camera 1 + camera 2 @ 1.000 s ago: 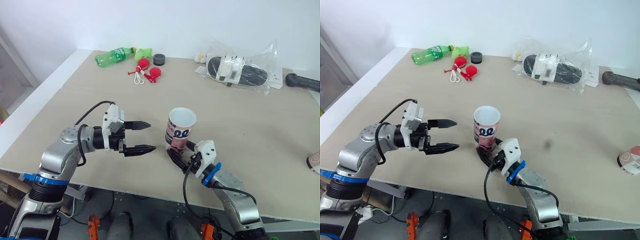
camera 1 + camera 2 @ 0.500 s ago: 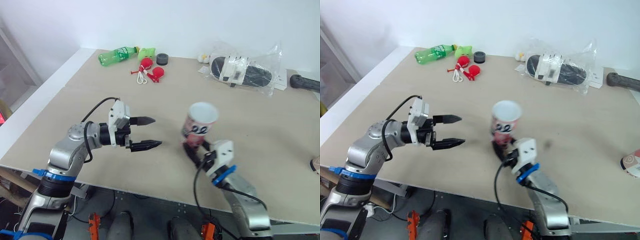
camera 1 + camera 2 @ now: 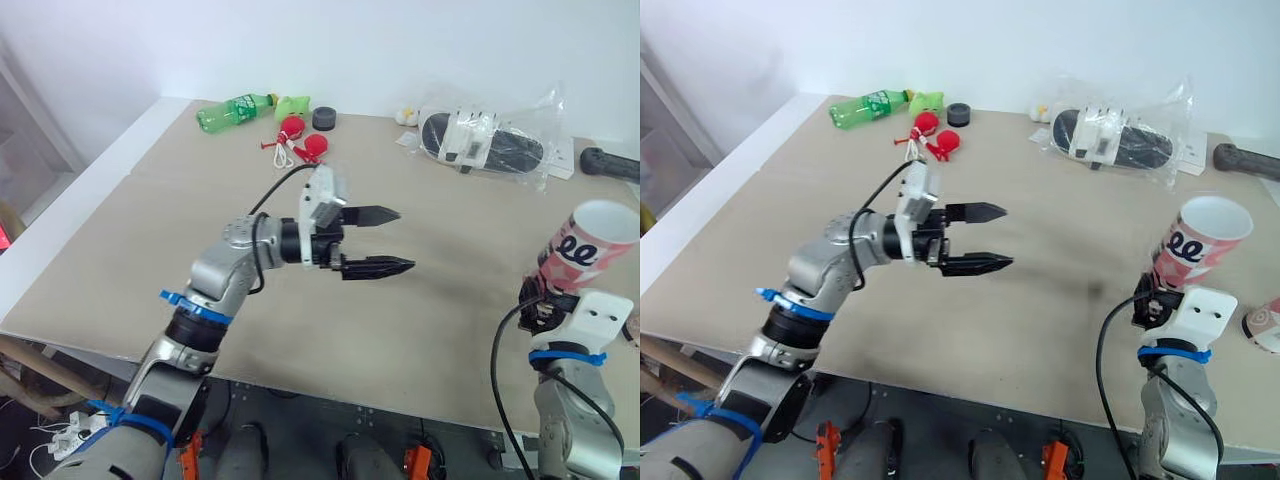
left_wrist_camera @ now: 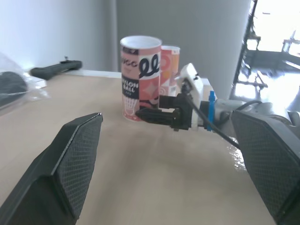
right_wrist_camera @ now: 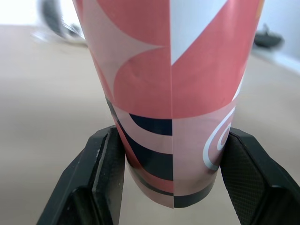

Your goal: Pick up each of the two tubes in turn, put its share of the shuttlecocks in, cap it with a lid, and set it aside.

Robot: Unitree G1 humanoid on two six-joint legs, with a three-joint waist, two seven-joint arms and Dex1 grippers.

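Beige tabletop (image 3: pixel 450 300) against a white wall, with loose items gathered along the far edge. Against half a second ago, the tube (image 3: pixel 585 245) is noted well to the robot's right, near the right edge, where it had been held close to the middle of the tabletop. It is clamped near its base by the right end effector (image 5: pixel 172 159), one black finger pressed to each side, and its open mouth is tilted up and away. Whether the base touches the surface cannot be told. The left end effector (image 3: pixel 403 240) has been pushed further out over the middle of the tabletop; its two fingers are spread wide, nothing is held, and it is well apart from the tube. Two tubes are counted: the held one and a second tube (image 4: pixel 170 58), seen just behind it from the left wrist. Along the far edge are logged one green bottle (image 3: pixel 232 110) lying on its side, one small green object (image 3: pixel 290 105) beside it, one black disc (image 3: pixel 324 118), two red bulbs on a white cord (image 3: pixel 300 140), one clear plastic bag (image 3: pixel 490 140) with black and white contents, and one black handle (image 3: pixel 608 165) at the far right.
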